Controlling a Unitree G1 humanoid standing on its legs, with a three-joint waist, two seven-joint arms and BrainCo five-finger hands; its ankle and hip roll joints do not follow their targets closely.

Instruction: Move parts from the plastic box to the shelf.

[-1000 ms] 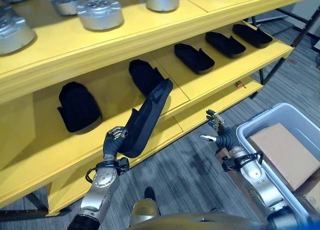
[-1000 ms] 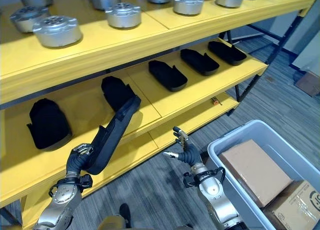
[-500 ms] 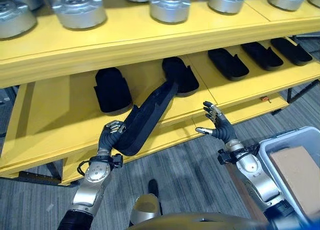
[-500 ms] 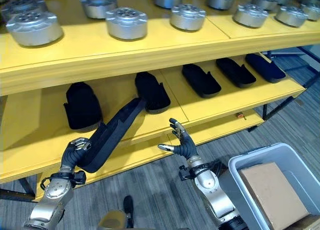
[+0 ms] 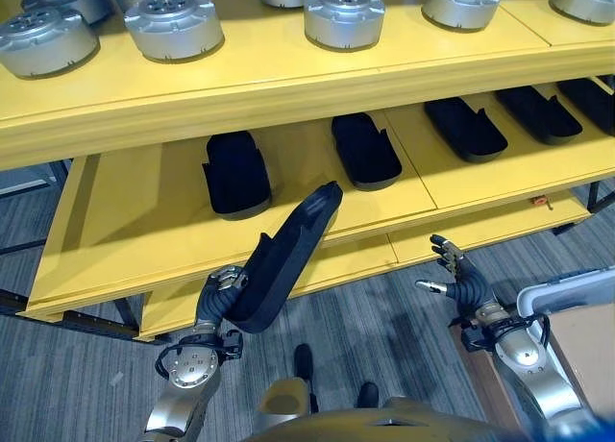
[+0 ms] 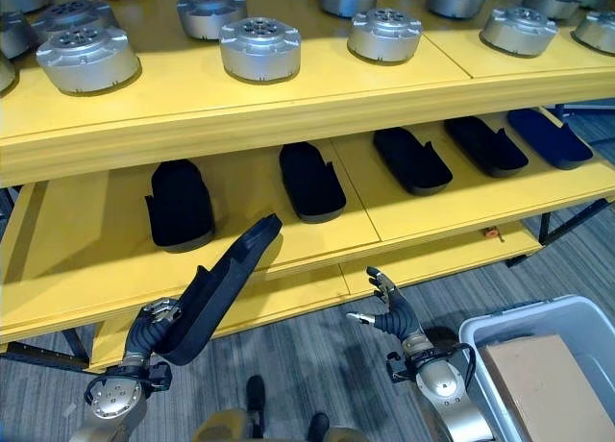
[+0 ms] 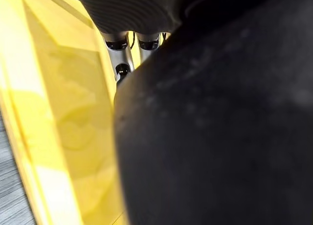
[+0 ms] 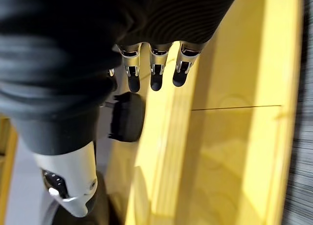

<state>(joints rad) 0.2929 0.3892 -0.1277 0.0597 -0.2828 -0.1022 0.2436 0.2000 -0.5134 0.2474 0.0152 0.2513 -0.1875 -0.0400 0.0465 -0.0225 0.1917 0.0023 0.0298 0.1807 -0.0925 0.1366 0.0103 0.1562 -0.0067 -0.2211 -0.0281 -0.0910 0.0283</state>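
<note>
Left eye view shows the left hand (image 5: 219, 290) curled round the lower end of a long black part (image 5: 284, 257), which it holds tilted, upper end raised toward the front edge of the middle shelf (image 5: 125, 216). Held by one end like that, the part's free end leads, which would suit sliding it onto the board lengthwise. It is in the air, in front of the shelf and not yet on it.

On the middle shelf lie other black parts (image 5: 235, 172) in a row, each lengthwise front to back and well apart from its neighbour. The bare yellow stretch to the left of them looks like the likely spot for the held one, though that is a guess. The top shelf (image 5: 288, 62) carries round silver parts (image 5: 173, 24), so each level seems kept for one kind.

The right hand (image 6: 392, 312) hangs low in front of the bottom shelf, fingers spread and empty, near the grey box (image 6: 480, 338) at the lower right. The box holds a brown carton (image 6: 546, 380). The right hand seems merely kept clear of the left arm's work.

No writing or label can be read on the parts, shelf, box or carton. A small orange thing (image 6: 491, 233) lies on the bottom shelf; what it is I cannot tell.
</note>
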